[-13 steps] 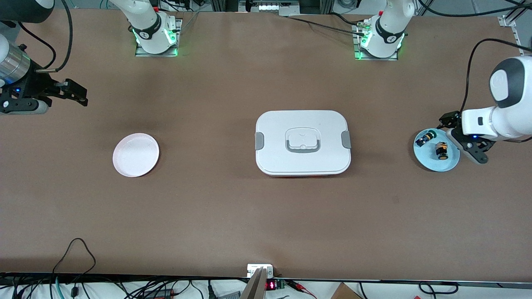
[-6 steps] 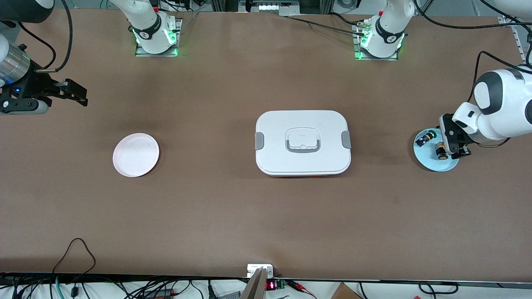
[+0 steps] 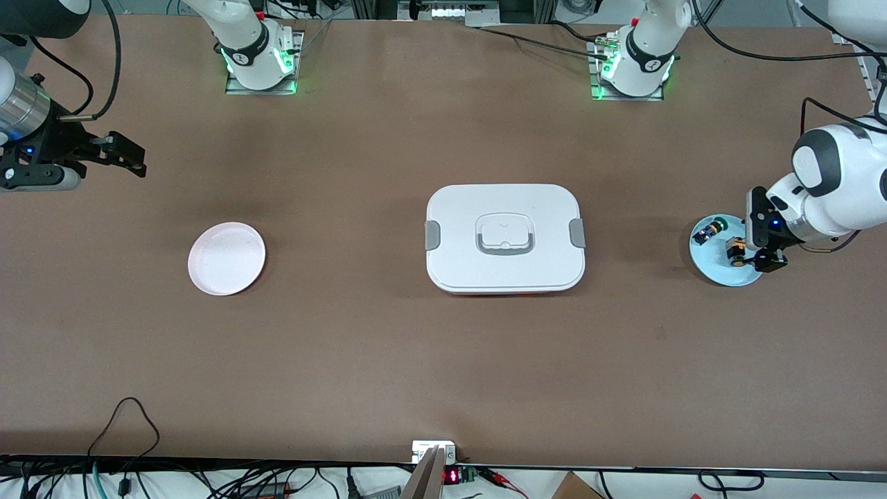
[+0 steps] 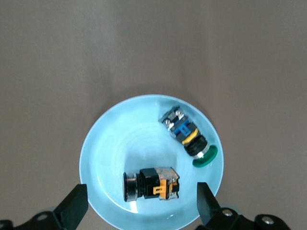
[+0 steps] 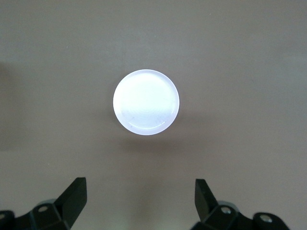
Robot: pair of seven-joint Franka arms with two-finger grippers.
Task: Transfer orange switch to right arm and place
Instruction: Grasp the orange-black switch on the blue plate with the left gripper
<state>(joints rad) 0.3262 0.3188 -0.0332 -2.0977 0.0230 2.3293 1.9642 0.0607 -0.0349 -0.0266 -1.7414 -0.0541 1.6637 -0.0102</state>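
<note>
- the left gripper hangs over the light blue plate at the left arm's end of the table, fingers spread wide and holding nothing.
- the orange switch lies on its side on that plate, between the open fingers in the left wrist view.
- a green-capped switch lies beside it on the same plate, apart from it.
- the right gripper waits wide open above the table at the right arm's end, near the pink plate.
- a white lidded box sits mid-table.
</note>
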